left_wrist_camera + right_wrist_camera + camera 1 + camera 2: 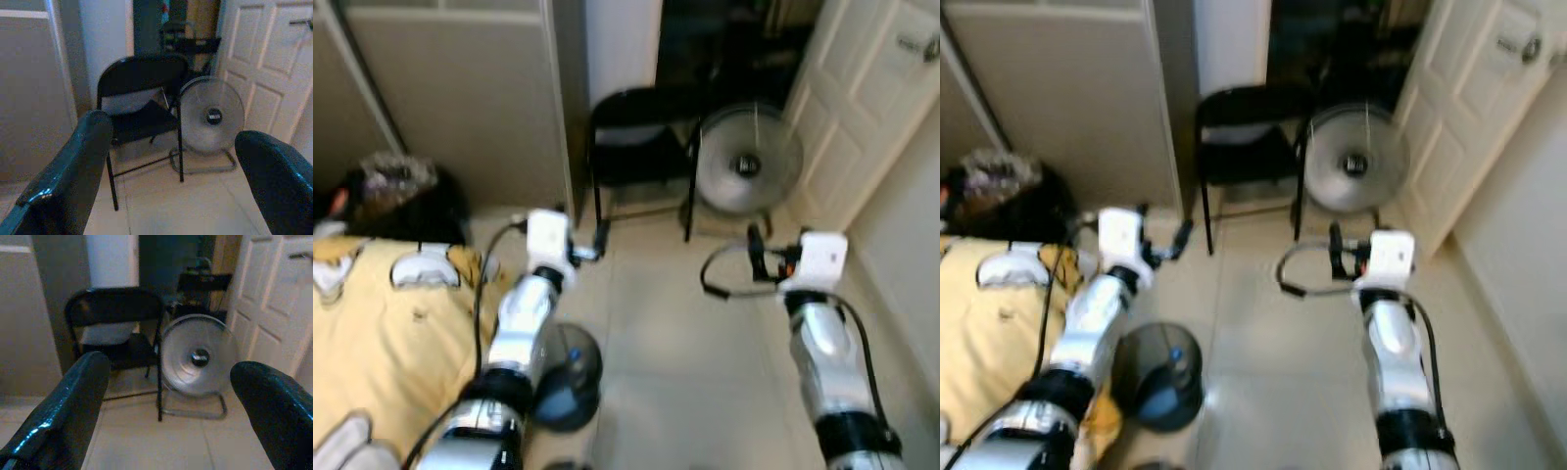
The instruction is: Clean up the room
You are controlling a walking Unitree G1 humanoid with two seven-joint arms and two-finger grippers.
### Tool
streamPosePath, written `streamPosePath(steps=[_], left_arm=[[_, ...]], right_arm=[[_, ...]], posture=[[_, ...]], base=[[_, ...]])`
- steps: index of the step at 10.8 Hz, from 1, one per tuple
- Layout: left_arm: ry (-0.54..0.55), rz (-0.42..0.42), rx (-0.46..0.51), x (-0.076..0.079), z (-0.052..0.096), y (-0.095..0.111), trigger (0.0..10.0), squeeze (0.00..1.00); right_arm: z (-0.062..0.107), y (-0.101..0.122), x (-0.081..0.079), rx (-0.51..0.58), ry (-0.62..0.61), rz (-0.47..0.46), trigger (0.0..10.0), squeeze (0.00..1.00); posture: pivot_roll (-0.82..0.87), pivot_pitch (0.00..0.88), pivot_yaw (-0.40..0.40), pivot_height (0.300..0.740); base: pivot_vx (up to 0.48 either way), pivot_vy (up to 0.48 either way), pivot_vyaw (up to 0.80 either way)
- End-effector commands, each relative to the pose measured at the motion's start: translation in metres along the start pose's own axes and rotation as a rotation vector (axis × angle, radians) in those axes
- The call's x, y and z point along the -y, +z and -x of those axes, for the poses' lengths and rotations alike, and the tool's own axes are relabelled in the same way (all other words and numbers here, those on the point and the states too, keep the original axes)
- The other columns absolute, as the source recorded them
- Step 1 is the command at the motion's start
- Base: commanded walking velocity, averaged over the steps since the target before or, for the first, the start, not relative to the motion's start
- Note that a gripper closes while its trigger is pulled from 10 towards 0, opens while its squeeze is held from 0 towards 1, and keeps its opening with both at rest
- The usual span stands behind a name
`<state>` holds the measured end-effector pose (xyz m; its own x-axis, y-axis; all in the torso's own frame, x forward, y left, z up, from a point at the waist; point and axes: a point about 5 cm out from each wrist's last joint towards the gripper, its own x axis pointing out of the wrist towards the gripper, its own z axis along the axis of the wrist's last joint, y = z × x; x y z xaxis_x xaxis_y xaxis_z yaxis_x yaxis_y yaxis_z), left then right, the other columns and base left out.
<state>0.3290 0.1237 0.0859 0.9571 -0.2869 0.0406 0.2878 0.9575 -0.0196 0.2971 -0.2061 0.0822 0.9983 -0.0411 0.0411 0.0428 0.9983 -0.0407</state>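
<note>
My left gripper (595,240) is raised over the pale tiled floor, open and holding nothing; its black fingers (73,166) frame a black folding chair (139,105). My right gripper (756,250) is held at the same height, also open and empty, and its fingers (68,401) frame a round silver fan (198,357). A small dark waste bin (566,377) with something blue inside stands on the floor under my left forearm. At the left lies a yellow blanket (382,343) with white cartoon figures printed on it.
The folding chair (636,147) and the fan (747,162) stand against the far wall ahead. A white panelled door (867,117) is at the right. A black bag (401,201) with clutter sits beyond the blanket. Open tiled floor (695,372) lies between my arms.
</note>
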Motion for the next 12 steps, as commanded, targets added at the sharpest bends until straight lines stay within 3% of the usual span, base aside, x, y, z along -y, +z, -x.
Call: streamPosePath(steps=[1,7,9,11,12], left_arm=[[-0.028,-0.014,-0.005,0.007,-0.002,0.0,10.0,0.0],[-0.055,-0.024,-0.013,0.016,-0.002,-0.003,10.0,0.0],[0.132,0.165,-0.093,-0.002,0.003,-0.016,10.0,0.0],[0.236,0.154,-0.185,-0.014,0.022,-0.037,10.0,0.0],[0.198,0.143,-0.173,-0.009,0.026,-0.038,10.0,0.0]], right_arm=[[0.002,0.001,0.008,0.012,-0.029,-0.005,10.0,0.0],[0.007,0.001,0.014,0.01,-0.034,0.003,10.0,0.0],[0.011,0.002,0.017,0.015,-0.04,0.007,10.0,0.0],[0.017,0.0,0.021,0.015,-0.04,0.035,10.0,0.0],[0.018,-0.001,0.02,0.013,-0.037,0.034,10.0,0.0]], posture=[[-0.12,0.0,0.024,0.74],[-0.14,0.0,0.026,0.74],[-0.15,0.0,0.028,0.74],[-0.15,0.0,0.025,0.74],[-0.15,0.0,0.022,0.74]], base=[[0.0,-0.48,0.0],[0.0,-0.48,0.0],[0.0,-0.232,0.0],[0.0,0.0,0.0],[0.0,0.0,0.0]])
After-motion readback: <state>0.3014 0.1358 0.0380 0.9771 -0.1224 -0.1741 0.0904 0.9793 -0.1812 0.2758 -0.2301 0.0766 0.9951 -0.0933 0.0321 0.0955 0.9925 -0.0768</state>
